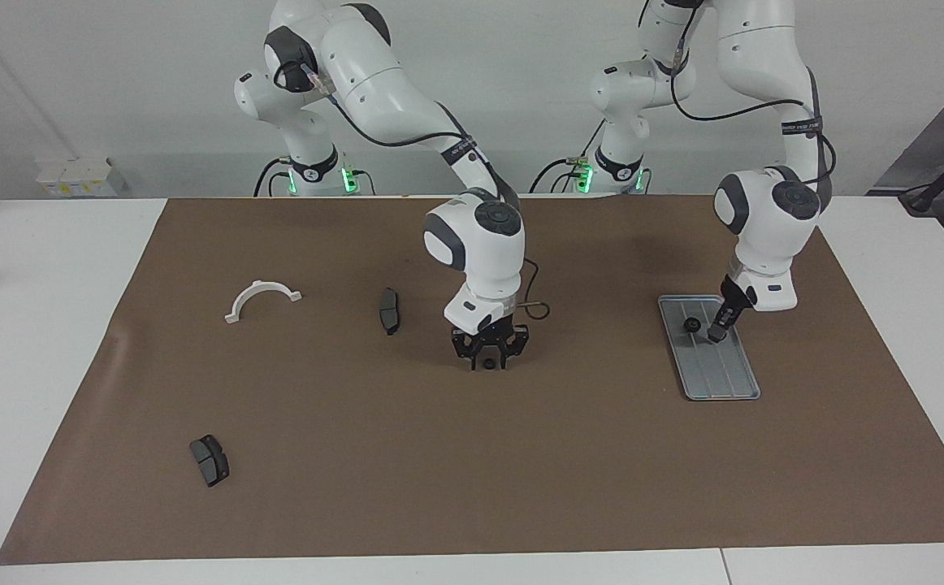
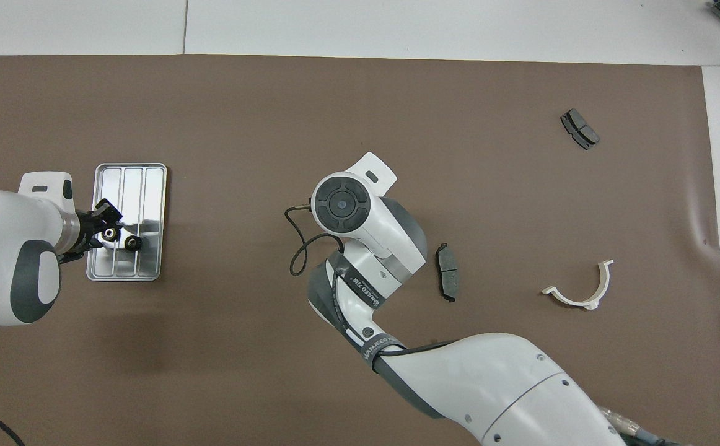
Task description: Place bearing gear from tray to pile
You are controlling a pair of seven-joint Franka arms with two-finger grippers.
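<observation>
The silver-grey tray [image 1: 720, 378] [image 2: 149, 186] lies toward the left arm's end of the table. Two small black bearing gears sit in it. My left gripper [image 1: 716, 333] [image 2: 109, 230] is down in the tray, part open around one bearing gear [image 2: 111, 234]. The other tray gear [image 1: 691, 324] [image 2: 131, 243] lies free beside it. At the middle of the brown mat my right gripper [image 1: 488, 363] points straight down, with its fingers drawn in on a third bearing gear [image 1: 488, 367] that rests on the mat. In the overhead view the right wrist hides that gripper and gear.
A dark brake pad [image 1: 389, 310] [image 2: 447, 280] lies beside the right gripper. A white half-ring [image 1: 261, 299] [image 2: 580, 291] and a second brake pad [image 1: 210, 460] [image 2: 579, 128] lie toward the right arm's end. A cable loop [image 1: 535, 309] hangs off the right wrist.
</observation>
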